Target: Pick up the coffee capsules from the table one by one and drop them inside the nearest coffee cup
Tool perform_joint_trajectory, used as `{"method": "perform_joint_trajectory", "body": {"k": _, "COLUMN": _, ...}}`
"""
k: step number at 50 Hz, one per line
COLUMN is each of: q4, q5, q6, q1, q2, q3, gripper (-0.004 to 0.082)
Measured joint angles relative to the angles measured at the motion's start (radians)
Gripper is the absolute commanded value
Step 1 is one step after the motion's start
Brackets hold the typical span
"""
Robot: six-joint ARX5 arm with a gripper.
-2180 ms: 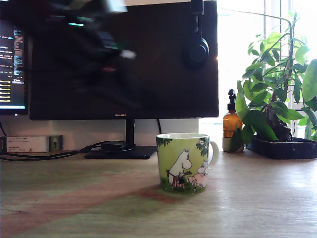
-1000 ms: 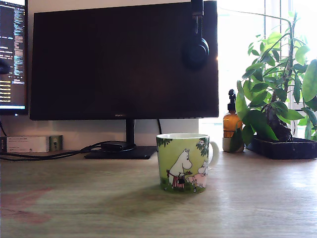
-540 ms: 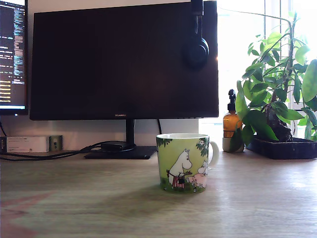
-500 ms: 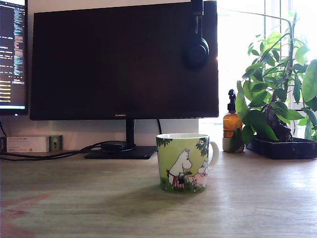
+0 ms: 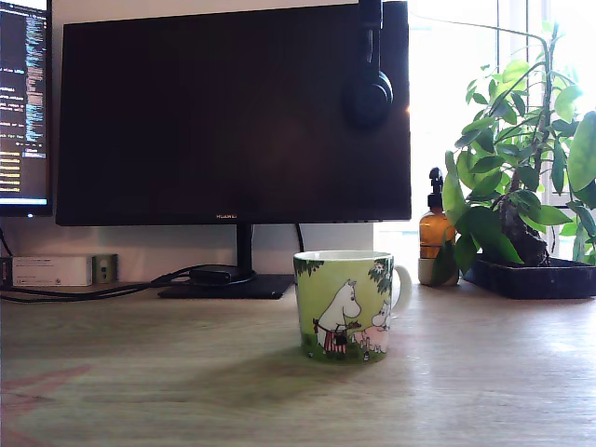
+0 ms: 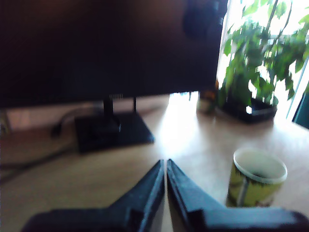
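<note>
The coffee cup (image 5: 347,304), a light green mug with white cartoon figures, stands upright on the wood-grain table (image 5: 186,372) at the middle of the exterior view. The wrist view shows the same coffee cup (image 6: 256,179) from above, white inside with something dark at its bottom. My gripper (image 6: 165,166) appears only in the wrist view, its dark fingers pressed together with nothing between them, hanging above the table (image 6: 198,135) and apart from the cup. No coffee capsules show on the table in either view. The wrist picture is blurred.
A large dark monitor (image 5: 233,112) on a stand (image 5: 228,284) fills the back, with headphones (image 5: 370,88) hung on its top edge. Cables (image 5: 93,291) and a white box (image 5: 51,270) lie at the exterior view's left. An amber pump bottle (image 5: 435,233) and a potted plant (image 5: 521,186) stand at its right.
The blurred arm that crossed the upper left 2.2 seconds ago has left the exterior view. The reddish shade on the table's left has shrunk. The cup has not moved.
</note>
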Motion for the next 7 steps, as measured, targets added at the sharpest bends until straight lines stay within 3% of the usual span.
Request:
{"method": "perform_joint_trajectory", "body": {"k": 1, "q4": -0.005, "q5": 0.000, "q6": -0.021, "q1": 0.000, "q2": 0.000, "q3": 0.000, "gripper": -0.0019}}
{"method": "perform_joint_trajectory", "body": {"k": 7, "q4": -0.041, "q5": 0.000, "q6": -0.023, "q1": 0.000, "q2": 0.000, "q3": 0.000, "gripper": -0.0019}}
